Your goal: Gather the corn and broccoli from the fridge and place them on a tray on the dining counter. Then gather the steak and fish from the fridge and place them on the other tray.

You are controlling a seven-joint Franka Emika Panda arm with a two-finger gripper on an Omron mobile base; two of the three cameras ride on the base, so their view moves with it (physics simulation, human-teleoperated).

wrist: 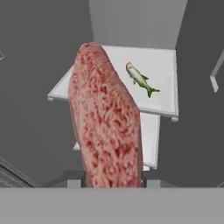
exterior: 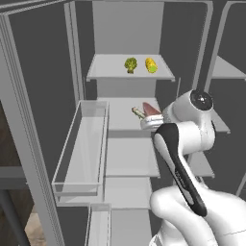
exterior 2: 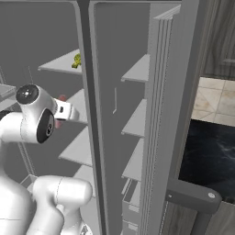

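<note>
My gripper is shut on the steak, a pinkish-red slab standing up from between the fingertips. It hangs in front of the middle shelf of the open fridge. The fish lies on that shelf, a little beyond the steak. From the left base, the steak and fish sit just ahead of the hand. The broccoli and the corn rest side by side on the shelf above. The black dining counter shows at the right, past the fridge door.
A clear door bin juts out on the left at mid height, with a smaller one below. The fridge's centre post and right door shelves stand close on the arm's right. More pale shelves lie below the hand.
</note>
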